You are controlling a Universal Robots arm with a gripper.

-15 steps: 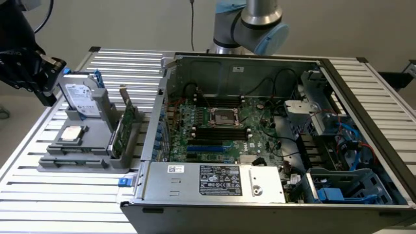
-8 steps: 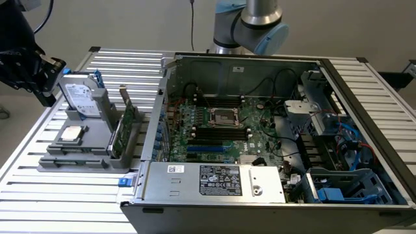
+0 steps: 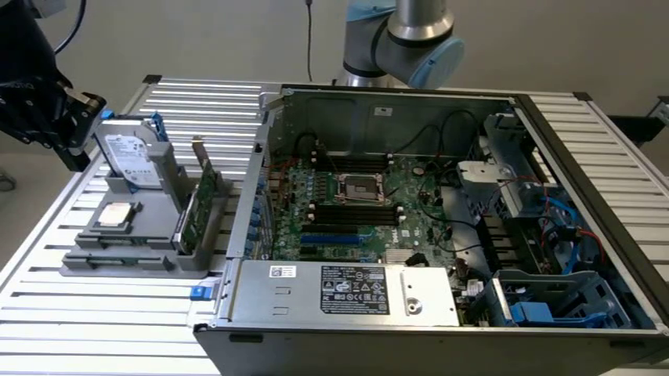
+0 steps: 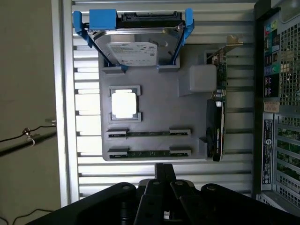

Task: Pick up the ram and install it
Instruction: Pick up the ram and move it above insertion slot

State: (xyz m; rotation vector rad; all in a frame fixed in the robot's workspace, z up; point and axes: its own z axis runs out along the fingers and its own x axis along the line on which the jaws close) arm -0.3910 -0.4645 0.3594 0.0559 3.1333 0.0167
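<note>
Two ram sticks (image 4: 149, 133) sit in parallel slots at the edge of the holder (image 4: 154, 93) nearest the gripper (image 4: 165, 168). The gripper's fingers are pressed together with nothing between them, clear of both sticks. Farther along the holder are a CPU (image 4: 124, 104), a card (image 4: 217, 117) standing on edge, and a drive (image 4: 133, 44) leaning in blue rails. The holder rests on a slatted aluminium table (image 3: 105, 313), just beside an open case (image 3: 418, 204) with its motherboard exposed. Beyond the case, the arm base (image 3: 403, 39) stands before a plain pale wall (image 3: 209, 39).
</note>
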